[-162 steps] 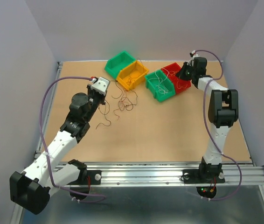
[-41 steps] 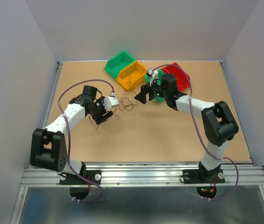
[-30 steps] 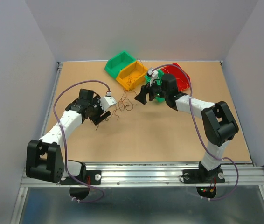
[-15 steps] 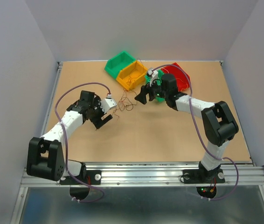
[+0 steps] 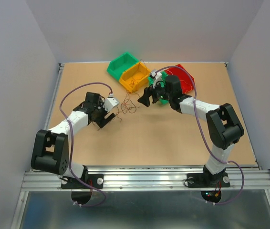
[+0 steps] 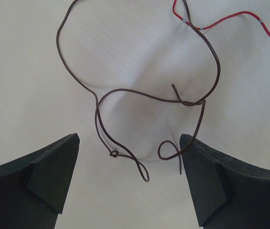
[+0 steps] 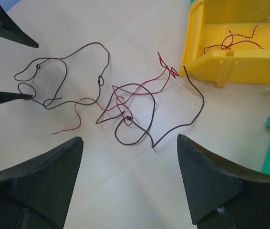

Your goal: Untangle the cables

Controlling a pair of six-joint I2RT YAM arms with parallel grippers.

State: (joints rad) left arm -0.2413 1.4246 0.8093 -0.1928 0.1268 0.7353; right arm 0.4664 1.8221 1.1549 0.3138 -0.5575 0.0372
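Observation:
The cables (image 5: 128,106) lie as a loose tangle of thin dark brown and red wires on the table, in front of the yellow bin. My left gripper (image 5: 112,112) is open just left of the tangle. In the left wrist view a curly brown wire (image 6: 125,95) lies flat between and ahead of the left gripper (image 6: 129,138), its loop crossing the tip of the right finger, with a red wire (image 6: 230,19) beyond it. My right gripper (image 5: 143,99) hangs open over the tangle's right side. In the right wrist view the brown and red knot (image 7: 125,107) lies ahead of the right gripper (image 7: 130,140), which holds nothing.
Several bins stand at the back: a green bin (image 5: 122,63), a yellow bin (image 5: 135,76) with wires inside, also close in the right wrist view as the yellow bin (image 7: 230,57), a red bin (image 5: 185,78), and a green bin (image 5: 154,80) partly hidden behind the right arm.
The left arm has shifted, bringing its gripper slightly nearer the tangle, and its jaws have spread wider. The right arm came earlier from the red bin and has held still over the last second.

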